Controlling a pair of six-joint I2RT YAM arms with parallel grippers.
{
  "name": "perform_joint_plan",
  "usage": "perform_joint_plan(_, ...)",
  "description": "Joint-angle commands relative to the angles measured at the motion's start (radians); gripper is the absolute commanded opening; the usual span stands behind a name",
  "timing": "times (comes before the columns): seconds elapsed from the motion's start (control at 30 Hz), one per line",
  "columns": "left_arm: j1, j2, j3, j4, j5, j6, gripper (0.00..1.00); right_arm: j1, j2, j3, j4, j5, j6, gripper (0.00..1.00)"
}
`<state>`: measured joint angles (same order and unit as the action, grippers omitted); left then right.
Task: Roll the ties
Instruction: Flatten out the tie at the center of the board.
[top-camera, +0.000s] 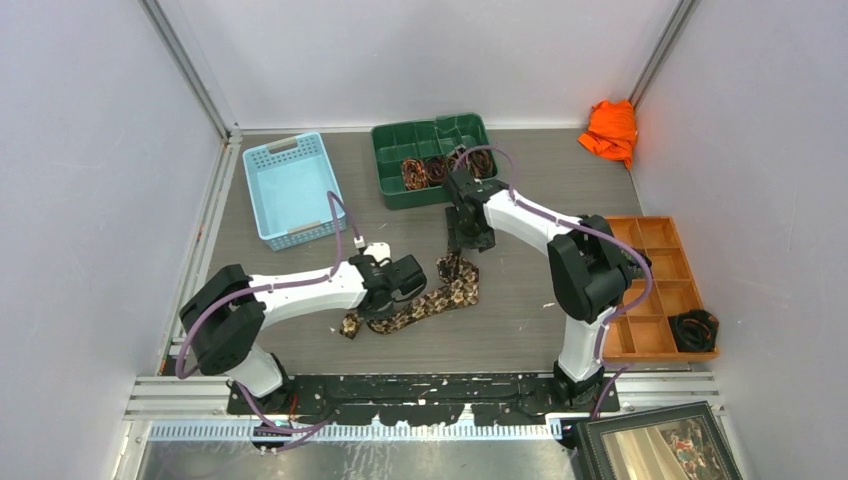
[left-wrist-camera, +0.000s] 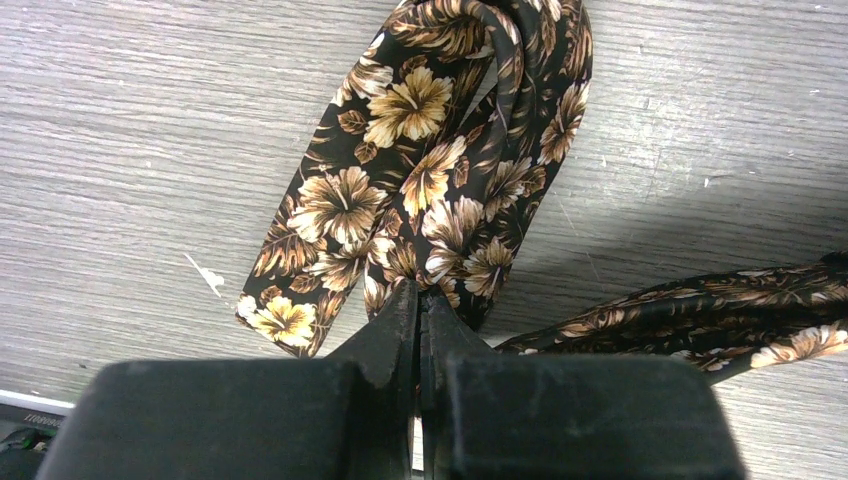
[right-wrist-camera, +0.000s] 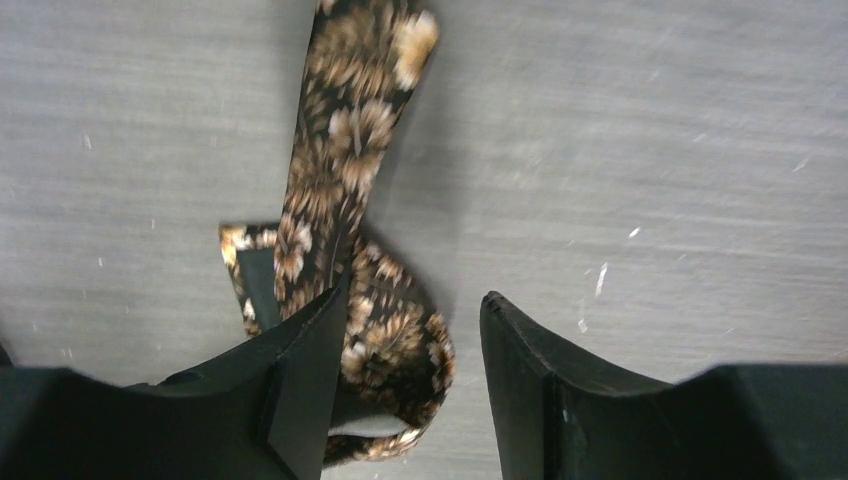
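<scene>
Floral tie (top-camera: 440, 298) lies loosely folded in front of the green bin (top-camera: 420, 198); left gripper (left-wrist-camera: 420, 292) clamps shut on its fold; right gripper (right-wrist-camera: 412, 300) hangs open astride the narrow end; a shallow pinch could slip, spoiling the roll.

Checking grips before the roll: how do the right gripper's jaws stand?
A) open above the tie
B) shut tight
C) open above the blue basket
A: the right wrist view shows the right gripper with a wide gap between its jaws, the tie lying below.
</scene>
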<state>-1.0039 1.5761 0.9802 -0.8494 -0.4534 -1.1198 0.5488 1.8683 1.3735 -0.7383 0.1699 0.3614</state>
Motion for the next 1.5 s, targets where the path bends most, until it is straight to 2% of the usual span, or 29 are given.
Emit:
perform_joint_plan(0.0,-0.001,0.002,0.01,-0.02,-0.044,-0.022,0.0,0.036,-0.093,-0.047,-0.041,-0.062,0.058,0.58)
perform_joint_plan(0.27,-0.002,-0.028,-0.015,0.013,-0.035,-0.014,0.0,0.057,-0.116,-0.198,-0.018,-0.107,0.109,0.58)
perform_joint_plan(0.33,-0.002,-0.037,-0.017,0.013,-0.033,-0.011,0.0,0.059,-0.116,-0.231,0.004,-0.126,0.126,0.53)
perform_joint_plan(0.37,-0.002,-0.04,-0.02,0.015,-0.033,-0.011,0.0,0.061,-0.116,-0.247,0.019,-0.141,0.134,0.49)
perform_joint_plan(0.5,-0.002,-0.049,-0.044,0.033,-0.029,-0.015,0.0,0.063,-0.106,-0.271,0.053,-0.192,0.153,0.04)
perform_joint_plan(0.53,-0.002,-0.049,-0.05,0.036,-0.027,-0.017,0.0,0.064,-0.107,-0.269,0.059,-0.189,0.154,0.02)
perform_joint_plan(0.6,-0.002,-0.051,-0.058,0.044,-0.023,-0.023,0.0,0.063,-0.114,-0.261,0.068,-0.158,0.154,0.01)
perform_joint_plan(0.93,0.019,-0.022,-0.075,0.106,-0.077,-0.07,0.0,0.045,-0.147,-0.155,0.13,0.211,0.192,0.01)
perform_joint_plan(1.07,0.027,-0.004,-0.037,0.093,-0.138,-0.084,0.0,0.004,-0.168,-0.187,0.249,0.243,0.239,0.01)
perform_joint_plan(1.27,0.079,0.034,0.019,0.114,-0.195,-0.078,0.0,-0.05,-0.207,-0.234,0.42,0.212,0.283,0.01)
perform_joint_plan(1.47,0.108,0.057,0.08,0.158,-0.295,-0.021,0.0,-0.087,-0.258,-0.358,0.571,0.24,0.371,0.01)
